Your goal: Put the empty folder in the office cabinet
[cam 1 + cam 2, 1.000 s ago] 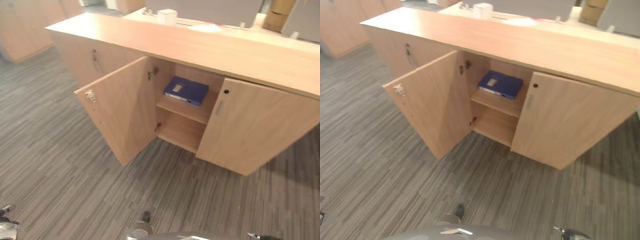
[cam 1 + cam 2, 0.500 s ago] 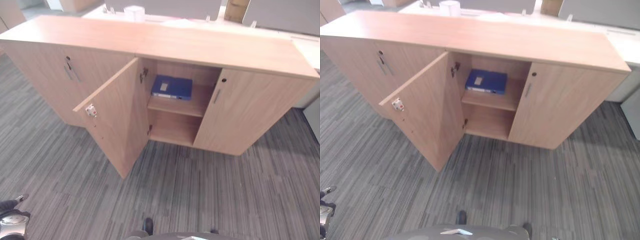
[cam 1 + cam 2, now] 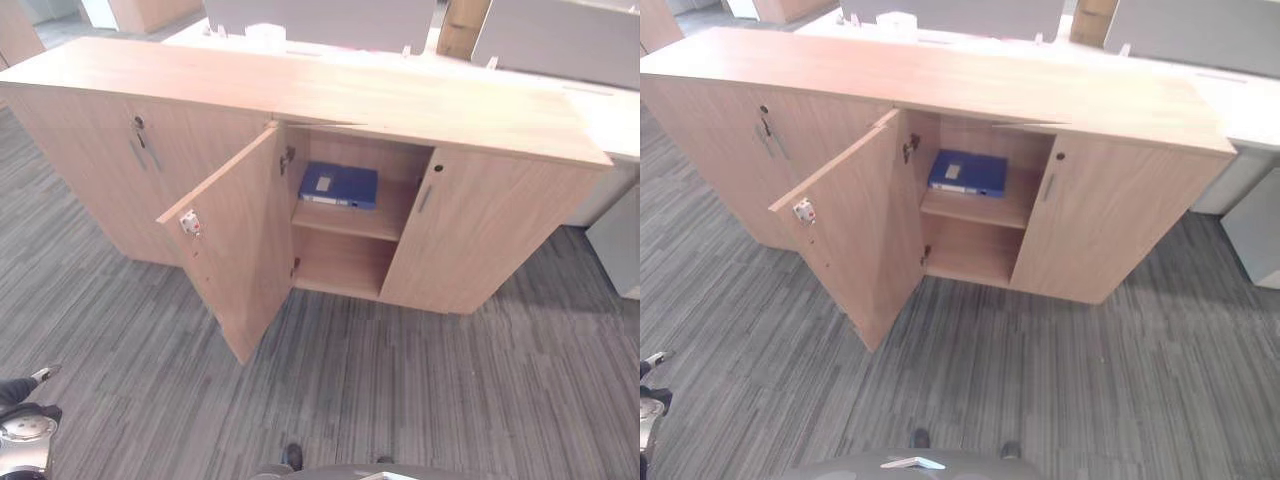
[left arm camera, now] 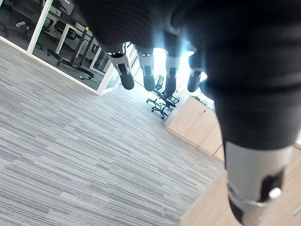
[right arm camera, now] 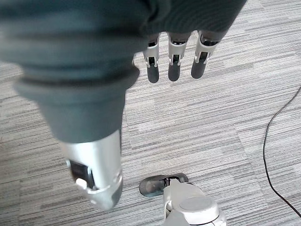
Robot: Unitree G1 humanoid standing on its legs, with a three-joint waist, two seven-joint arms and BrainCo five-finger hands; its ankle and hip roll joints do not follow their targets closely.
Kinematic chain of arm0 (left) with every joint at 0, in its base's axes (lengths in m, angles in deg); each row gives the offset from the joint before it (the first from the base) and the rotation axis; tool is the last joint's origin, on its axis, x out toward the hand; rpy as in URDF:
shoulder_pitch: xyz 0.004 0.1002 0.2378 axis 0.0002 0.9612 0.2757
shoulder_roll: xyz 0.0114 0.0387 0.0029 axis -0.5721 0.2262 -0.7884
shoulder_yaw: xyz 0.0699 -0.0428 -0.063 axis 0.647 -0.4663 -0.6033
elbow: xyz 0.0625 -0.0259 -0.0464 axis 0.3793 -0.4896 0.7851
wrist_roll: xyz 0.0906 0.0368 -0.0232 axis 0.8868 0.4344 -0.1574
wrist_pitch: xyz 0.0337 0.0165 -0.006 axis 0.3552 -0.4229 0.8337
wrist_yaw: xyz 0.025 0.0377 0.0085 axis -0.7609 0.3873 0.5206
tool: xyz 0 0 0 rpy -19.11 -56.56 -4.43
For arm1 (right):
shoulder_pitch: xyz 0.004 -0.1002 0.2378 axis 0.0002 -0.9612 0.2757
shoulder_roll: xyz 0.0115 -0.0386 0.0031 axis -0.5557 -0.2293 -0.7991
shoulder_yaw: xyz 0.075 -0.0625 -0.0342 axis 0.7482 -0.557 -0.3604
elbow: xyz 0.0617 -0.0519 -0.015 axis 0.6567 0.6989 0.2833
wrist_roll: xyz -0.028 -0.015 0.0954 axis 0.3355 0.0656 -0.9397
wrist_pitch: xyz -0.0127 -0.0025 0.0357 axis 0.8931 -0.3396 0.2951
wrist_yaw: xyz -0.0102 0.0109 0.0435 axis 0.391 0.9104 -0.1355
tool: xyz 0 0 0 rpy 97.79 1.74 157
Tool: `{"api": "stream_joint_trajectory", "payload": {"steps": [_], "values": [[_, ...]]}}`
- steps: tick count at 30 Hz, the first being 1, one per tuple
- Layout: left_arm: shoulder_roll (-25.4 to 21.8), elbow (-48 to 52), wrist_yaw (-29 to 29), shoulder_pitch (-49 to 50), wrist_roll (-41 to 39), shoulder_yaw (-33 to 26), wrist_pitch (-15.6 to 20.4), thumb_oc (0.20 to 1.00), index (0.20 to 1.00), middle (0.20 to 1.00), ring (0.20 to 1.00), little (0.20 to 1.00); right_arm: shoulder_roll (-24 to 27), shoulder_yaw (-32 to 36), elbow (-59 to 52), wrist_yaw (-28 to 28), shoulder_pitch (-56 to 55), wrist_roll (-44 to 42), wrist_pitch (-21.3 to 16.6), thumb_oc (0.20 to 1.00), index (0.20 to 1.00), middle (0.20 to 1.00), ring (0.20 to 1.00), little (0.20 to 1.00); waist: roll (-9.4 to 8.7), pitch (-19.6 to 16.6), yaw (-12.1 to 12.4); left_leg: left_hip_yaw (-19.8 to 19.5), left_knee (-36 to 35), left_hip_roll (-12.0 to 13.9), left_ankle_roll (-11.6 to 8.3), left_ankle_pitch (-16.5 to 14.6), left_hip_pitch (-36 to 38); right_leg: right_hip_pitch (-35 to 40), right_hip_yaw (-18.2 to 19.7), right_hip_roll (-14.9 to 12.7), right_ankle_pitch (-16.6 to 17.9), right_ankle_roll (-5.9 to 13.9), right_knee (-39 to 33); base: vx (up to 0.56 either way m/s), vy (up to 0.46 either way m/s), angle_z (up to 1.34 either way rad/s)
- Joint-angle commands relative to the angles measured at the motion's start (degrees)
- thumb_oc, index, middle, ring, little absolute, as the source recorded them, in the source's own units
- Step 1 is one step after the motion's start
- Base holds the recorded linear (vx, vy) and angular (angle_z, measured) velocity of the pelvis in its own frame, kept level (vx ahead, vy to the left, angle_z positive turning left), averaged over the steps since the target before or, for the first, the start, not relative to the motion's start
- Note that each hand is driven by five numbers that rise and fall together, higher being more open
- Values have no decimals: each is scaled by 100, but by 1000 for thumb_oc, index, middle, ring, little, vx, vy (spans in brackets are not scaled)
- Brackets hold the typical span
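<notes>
Blue folder lies on the office cabinet's upper shelf, door ajar; both hands, left and right, hang relaxed and empty. Closing the door likely remains.

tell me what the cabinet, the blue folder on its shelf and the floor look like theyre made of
Cabinet: light wood-look board, probably laminate, going by its even matte grain and flat edges. Folder: smooth blue cover with a pale label, likely plastic-coated board, though the look leaves it open. Floor: grey carpet with fine striped texture, no shine.
</notes>
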Motion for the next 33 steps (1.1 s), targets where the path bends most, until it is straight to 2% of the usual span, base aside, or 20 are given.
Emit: {"api": "stream_joint_trajectory", "payload": {"steps": [1, 12, 20, 24, 30, 31, 32, 33], "values": [[-520, 281, 99, -373, 206, -65, 241, 1000, 1000, 1000, 1000, 1000, 135, -193, 178, -95, 307, -205, -145, 1000, 1000, 1000, 1000, 1000, 56, 25, -146, -191, 2, 293, -178, -824, 210, -3, 209, -349, -89, 293, 114, 49, -20, -3], [-302, 1289, -67, -1147, 503, 665, 180, 1000, 1000, 1000, 1000, 1000, 211, 13, 156, -29, 73, -325, -133, 1000, 1000, 1000, 1000, 1000, 60, -94, -437, -34, 2, 399, -225, -895, 356, 64, 333, -314, -100, 300, 15, 23, -26, -8], [333, 1698, -300, -1586, 455, 1327, 227, 1000, 1000, 1000, 1000, 1000, 279, 93, 236, -50, -103, -210, -112, 1000, 1000, 1000, 1000, 1000, 72, -145, -695, 125, 2, 446, -228, -938, 448, 49, 507, -264, -98, 279, -17, 15, -23, -12], [787, 1910, -533, -1720, 74, 1599, 284, 1000, 1000, 1000, 1000, 1000, 313, 119, 231, -106, -114, -181, -114, 1000, 1000, 1000, 1000, 1000, 73, -170, -818, 191, 2, 450, -221, -947, 466, 39, 608, -245, -83, 264, -25, 6, -20, -10], [1198, 1920, -724, -1847, -423, 1798, 314, 1000, 1000, 1000, 1000, 1000, 311, 115, 193, -163, -121, -151, -120, 1000, 1000, 1000, 1000, 1000, 85, -200, -902, 247, 2, 453, -220, -966, 491, 56, 645, -250, -61, 263, -52, 2, -5, -4], [1271, 1923, -767, -1857, -551, 1846, 309, 1000, 1000, 1000, 1000, 1000, 311, 97, 188, -170, -124, -142, -120, 1000, 1000, 1000, 1000, 1000, 81, -204, -916, 249, 2, 450, -217, -970, 491, 62, 650, -250, -51, 261, -60, 0, 0, 0], [1554, 1955, -923, -1954, -1077, 2089, 328, 1000, 1000, 1000, 1000, 1000, 311, 49, 180, -207, -125, -104, -122, 1000, 1000, 1000, 1000, 1000, 82, -213, -955, 272, 2, 440, -210, -976, 496, 70, 649, -258, -23, 261, -70, 0, 0, 0], [1555, 1948, -925, -1961, -1088, 2097, 332, 1000, 1000, 1000, 1000, 1000, 315, 55, 179, -207, -127, -104, -122, 1000, 1000, 1000, 1000, 1000, 86, -212, -950, 272, 2, 440, -209, -978, 497, 72, 648, -258, -22, 262, -72, 0, 0, 0]]}}
